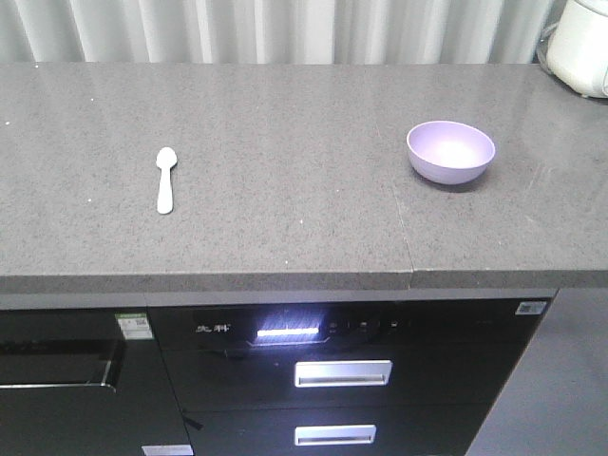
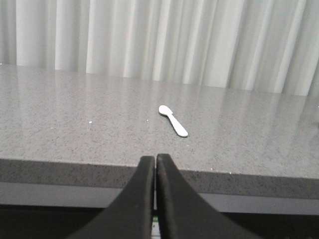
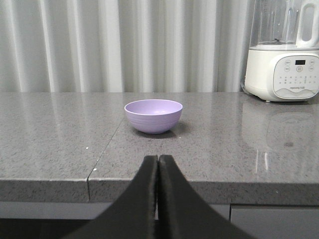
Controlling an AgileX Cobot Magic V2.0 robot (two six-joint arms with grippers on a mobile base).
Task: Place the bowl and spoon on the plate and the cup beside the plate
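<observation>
A lavender bowl [image 1: 451, 151] stands upright on the grey counter at the right; it also shows mid-counter as the bowl [image 3: 153, 115] in the right wrist view. A pale spoon [image 1: 165, 178] lies flat at the left, seen again as the spoon [image 2: 173, 120] in the left wrist view. My left gripper [image 2: 155, 158] is shut and empty, held in front of the counter's edge, short of the spoon. My right gripper [image 3: 158, 158] is shut and empty too, in front of the edge, facing the bowl. The plate and the cup are out of view.
A white blender appliance [image 3: 284, 55] stands at the counter's back right, seen as a white appliance [image 1: 581, 43] in the front view. A seam [image 1: 403, 228] crosses the counter left of the bowl. Dark cabinets with drawer handles [image 1: 342, 372] sit below. Curtains hang behind.
</observation>
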